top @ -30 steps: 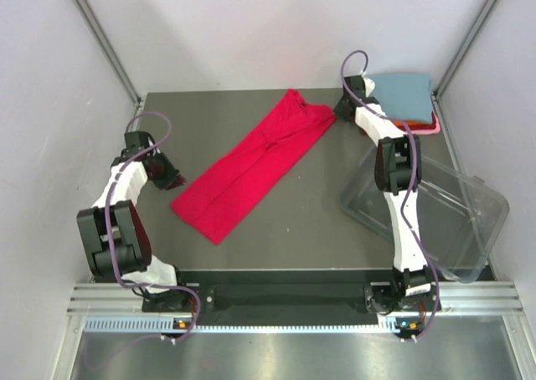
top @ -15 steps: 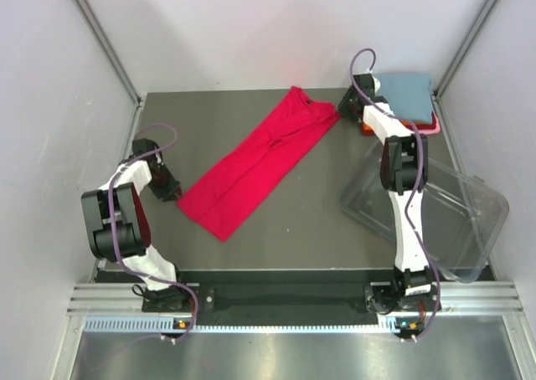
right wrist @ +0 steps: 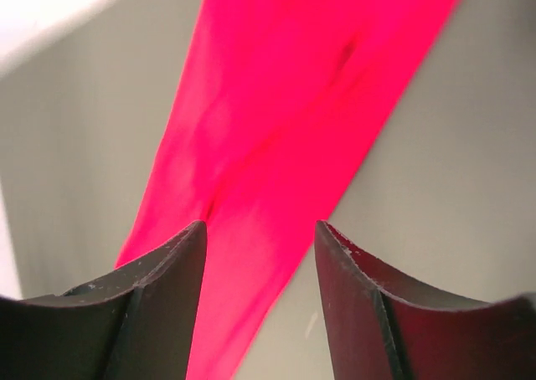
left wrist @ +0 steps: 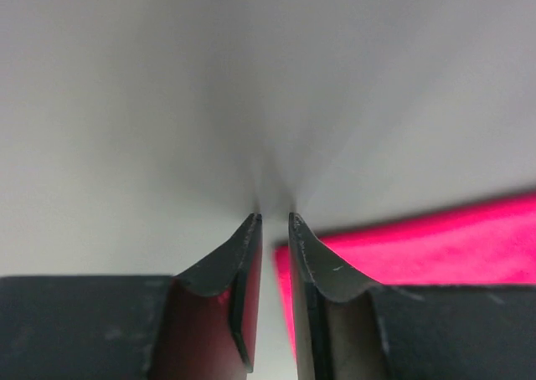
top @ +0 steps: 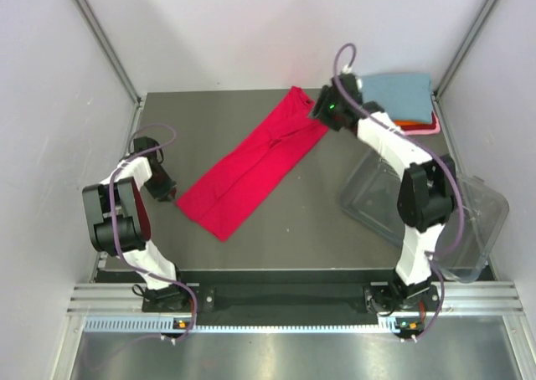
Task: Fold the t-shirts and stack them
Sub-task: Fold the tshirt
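Two grippers are pictured at a crimson t-shirt (top: 251, 166) spread diagonally across the table (top: 293, 229). The left gripper (top: 165, 185), fingers nearly together and empty, is set beside its near corner. The right gripper (top: 322, 110), fingers parted, is held over its far end. Folded shirts (top: 402, 95) are stacked beyond.

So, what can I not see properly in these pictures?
Top view: the orange shirt and pink shirt show only thin edges under the blue-grey shirt; folds hidden.
Left wrist view: the red shirt is a blurred strip, cut by the right edge and the left gripper.
Right wrist view: the red shirt is blurred, cut by the top edge.
Top view: the right arm hides part of the clear tub.
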`<action>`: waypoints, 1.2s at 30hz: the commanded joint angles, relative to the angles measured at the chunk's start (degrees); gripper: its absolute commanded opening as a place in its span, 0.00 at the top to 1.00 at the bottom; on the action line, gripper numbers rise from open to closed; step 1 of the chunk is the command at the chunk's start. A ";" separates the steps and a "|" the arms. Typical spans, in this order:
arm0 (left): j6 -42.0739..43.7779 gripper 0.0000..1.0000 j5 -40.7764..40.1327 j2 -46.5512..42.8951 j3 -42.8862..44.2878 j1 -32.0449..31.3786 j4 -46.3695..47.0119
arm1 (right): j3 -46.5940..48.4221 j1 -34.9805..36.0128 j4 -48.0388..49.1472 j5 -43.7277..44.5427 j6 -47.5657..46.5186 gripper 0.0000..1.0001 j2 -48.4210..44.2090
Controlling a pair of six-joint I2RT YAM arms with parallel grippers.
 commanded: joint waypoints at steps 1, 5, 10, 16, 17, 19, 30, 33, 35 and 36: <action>-0.64 0.75 -8.62 -3.34 2.76 0.41 -2.40 | -7.37 10.05 -1.29 2.69 5.42 0.44 -7.43; -4.76 0.70 0.90 -12.39 3.21 0.33 3.45 | -19.94 19.56 6.21 4.02 19.83 0.43 -15.15; -11.62 0.56 24.48 -24.62 -5.05 0.33 17.72 | -29.64 34.04 13.20 8.31 37.06 0.45 -15.53; -6.83 0.57 34.18 -30.68 -6.29 0.24 12.02 | -26.83 44.88 18.11 11.59 46.65 0.48 -6.85; -5.41 0.57 33.04 -30.70 -6.20 0.24 10.62 | -26.83 45.50 18.73 11.14 47.80 0.49 -5.69; -4.69 0.57 28.14 -32.80 -6.63 0.06 8.15 | -26.91 47.08 20.83 10.44 50.88 0.49 -3.84; -3.99 0.57 28.98 -32.55 -15.35 0.15 14.91 | -27.01 53.50 24.11 11.49 59.50 0.51 1.96; -2.93 0.58 28.46 -30.44 -13.85 0.15 11.84 | -27.61 54.12 23.57 12.45 61.52 0.50 2.14; -2.58 0.58 28.63 -30.17 -13.41 0.24 11.40 | -28.67 54.47 23.57 14.38 63.71 0.50 1.01; -2.67 0.58 28.81 -30.08 -13.32 0.15 11.31 | -29.80 54.73 23.57 15.09 64.51 0.50 0.74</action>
